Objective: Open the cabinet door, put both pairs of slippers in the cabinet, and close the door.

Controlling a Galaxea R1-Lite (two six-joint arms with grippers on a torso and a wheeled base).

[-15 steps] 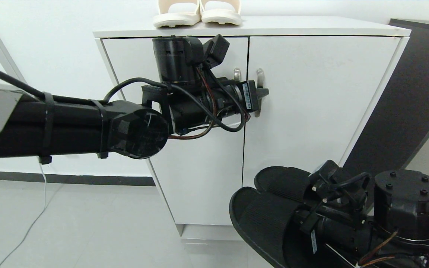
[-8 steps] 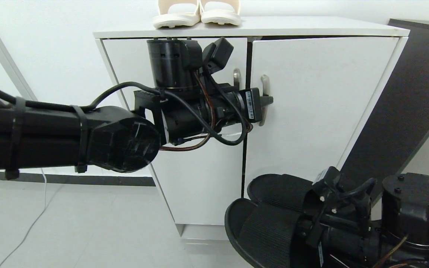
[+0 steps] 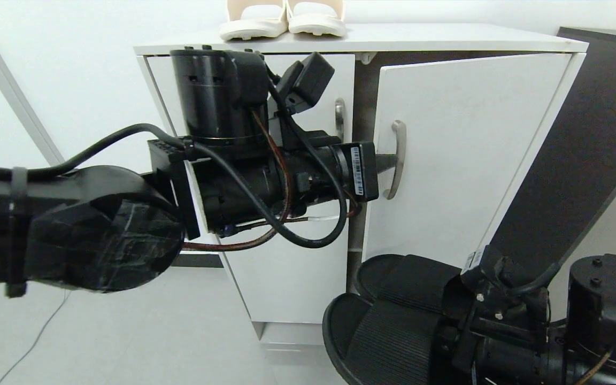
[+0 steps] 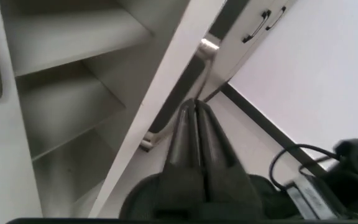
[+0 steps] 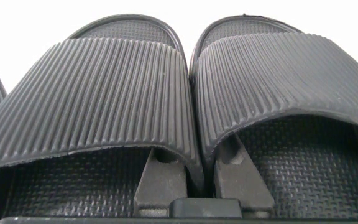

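Since a second ago the right-hand door (image 3: 463, 149) of the cabinet (image 3: 420, 38) has swung from closed to partly open, and a dark gap now runs beside the left door (image 3: 281, 278), which is still closed. The left arm has drawn back toward the camera with the door. The right arm and its load have sunk a little lower in the head view.

The left pincer (image 3: 385, 162) has its fingers (image 4: 185, 134) pressed flat together with no gap showing between them. Their tips are tucked behind the metal handle (image 3: 397, 160) of the open door, hooked on it rather than clamped around it. From the left wrist view, white shelves (image 4: 73, 31) show inside the cabinet past the door's edge.

The right pincer (image 5: 197, 165) grips the pair of black slippers (image 3: 393, 315) low in front of the cabinet, just before the open door's lower corner. One finger sits under each ribbed strap, and the two inner side walls are pinched between them, so the pincer is nearly closed on the pair. The slippers lie side by side and touching.

The pair of cream slippers (image 3: 285, 21) rests on the cabinet's top above the left door, toes at the front edge.
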